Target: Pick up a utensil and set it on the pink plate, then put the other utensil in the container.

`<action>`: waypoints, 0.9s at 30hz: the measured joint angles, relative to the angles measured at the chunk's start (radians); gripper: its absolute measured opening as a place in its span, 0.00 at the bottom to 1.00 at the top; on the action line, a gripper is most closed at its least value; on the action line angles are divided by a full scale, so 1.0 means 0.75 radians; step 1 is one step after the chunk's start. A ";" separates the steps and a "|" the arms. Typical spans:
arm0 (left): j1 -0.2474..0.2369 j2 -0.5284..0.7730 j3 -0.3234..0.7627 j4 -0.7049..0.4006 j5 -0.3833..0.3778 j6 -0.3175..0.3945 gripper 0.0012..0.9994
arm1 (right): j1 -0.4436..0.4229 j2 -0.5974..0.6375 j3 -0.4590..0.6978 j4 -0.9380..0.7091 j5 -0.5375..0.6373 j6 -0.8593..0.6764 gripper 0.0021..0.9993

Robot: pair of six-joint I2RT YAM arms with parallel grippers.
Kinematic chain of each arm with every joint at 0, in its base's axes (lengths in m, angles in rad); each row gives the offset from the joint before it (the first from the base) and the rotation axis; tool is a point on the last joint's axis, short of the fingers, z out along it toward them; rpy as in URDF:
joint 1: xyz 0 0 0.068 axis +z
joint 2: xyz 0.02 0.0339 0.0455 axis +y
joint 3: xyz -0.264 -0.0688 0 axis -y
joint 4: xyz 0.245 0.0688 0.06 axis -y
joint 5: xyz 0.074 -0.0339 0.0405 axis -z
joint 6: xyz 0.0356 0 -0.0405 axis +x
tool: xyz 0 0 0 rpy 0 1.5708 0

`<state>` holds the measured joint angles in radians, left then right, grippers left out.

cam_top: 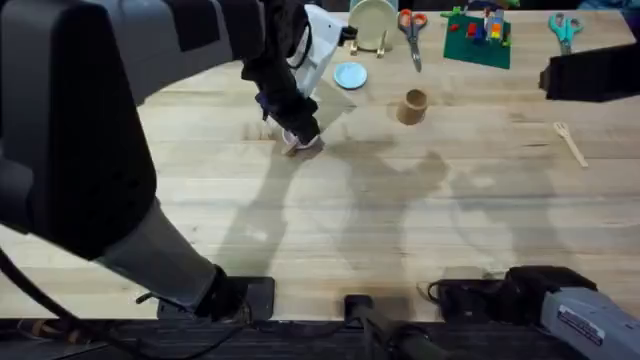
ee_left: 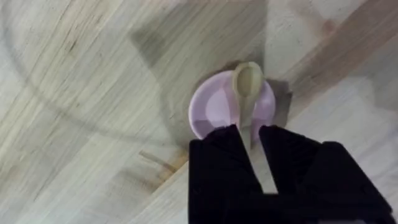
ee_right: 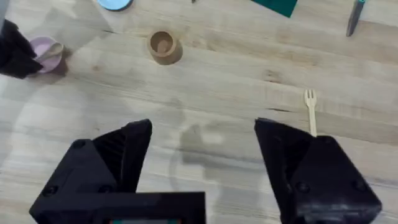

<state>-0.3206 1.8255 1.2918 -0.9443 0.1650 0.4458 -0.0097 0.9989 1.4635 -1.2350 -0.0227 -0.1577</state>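
Note:
The small pink plate (cam_top: 308, 145) (ee_left: 211, 106) (ee_right: 42, 50) lies on the wooden table at the back left. A pale wooden spoon (ee_left: 247, 84) rests its bowl on the plate, and its handle runs back between the black fingers of my left gripper (cam_top: 298, 130) (ee_left: 250, 142), which is opening. The wooden fork (cam_top: 570, 142) (ee_right: 310, 111) lies alone at the right. Between plate and fork stands the tan-brown container (cam_top: 412, 105) (ee_right: 163, 46), upright. My right gripper (ee_right: 202, 162) hangs open above the table, with nothing between its fingers.
At the back are a light blue plate (cam_top: 350, 75), a pale green plate (cam_top: 372, 20), orange-handled scissors (cam_top: 412, 35), a green baseplate with bricks (cam_top: 478, 38) and teal scissors (cam_top: 565, 30). The left arm rises large and dark at the overhead view's left.

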 joint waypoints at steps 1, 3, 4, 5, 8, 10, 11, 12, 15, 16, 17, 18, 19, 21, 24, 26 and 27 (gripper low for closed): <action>0.000 0.000 0.012 -0.012 0.000 0.000 0.23 | 0.000 0.001 0.000 0.000 0.000 0.000 1.00; 0.000 0.000 0.045 -0.032 0.000 0.000 0.23 | 0.000 0.000 0.000 0.000 0.000 0.000 1.00; 0.000 0.000 0.063 -0.043 0.000 0.000 0.23 | 0.000 0.000 0.000 0.000 0.000 0.000 1.00; 0.000 0.000 0.082 -0.053 0.000 0.000 0.23 | 0.000 0.000 0.000 0.000 0.000 0.000 1.00; 0.000 0.000 0.137 -0.097 0.000 0.000 0.25 | 0.000 0.000 0.000 0.000 0.000 0.000 1.00; 0.000 0.000 0.174 -0.134 0.000 0.000 0.27 | 0.000 0.000 0.000 0.000 0.000 0.000 1.00; 0.000 0.000 0.190 -0.152 0.000 0.001 0.29 | 0.000 0.000 0.000 0.000 0.000 0.000 1.00; 0.000 0.000 0.207 -0.172 0.000 0.001 0.33 | 0.000 0.000 0.000 0.000 0.000 0.000 1.00; -0.001 0.000 0.255 -0.218 -0.001 0.005 0.73 | 0.000 0.000 0.000 0.000 0.000 0.000 1.00; -0.001 0.000 0.272 -0.233 0.000 0.005 0.89 | 0.000 0.000 0.000 0.000 0.000 0.000 1.00; -0.001 0.000 0.288 -0.246 0.000 0.002 0.96 | 0.000 0.000 0.000 0.000 0.000 0.000 1.00; -0.001 0.000 0.306 -0.259 0.000 0.004 0.99 | 0.000 0.000 0.000 0.000 0.000 0.000 1.00; -0.001 0.000 0.323 -0.269 0.000 0.005 0.99 | 0.000 0.000 0.000 0.000 0.000 0.000 1.00; 0.000 0.000 0.362 -0.296 0.000 0.005 1.00 | 0.000 0.000 0.000 0.000 0.000 0.000 1.00; -0.001 -0.001 0.426 -0.356 -0.001 0.005 1.00 | 0.000 0.000 0.000 0.000 0.000 0.000 1.00; -0.001 -0.007 0.460 -0.377 -0.001 0.005 1.00 | 0.000 0.000 0.000 0.000 0.000 0.000 1.00; -0.001 -0.019 0.469 -0.378 -0.001 0.005 1.00 | 0.000 0.000 0.000 0.000 0.000 0.000 1.00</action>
<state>-0.3210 1.8115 1.6436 -1.2278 0.1646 0.4492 -0.0097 0.9989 1.4635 -1.2347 -0.0227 -0.1577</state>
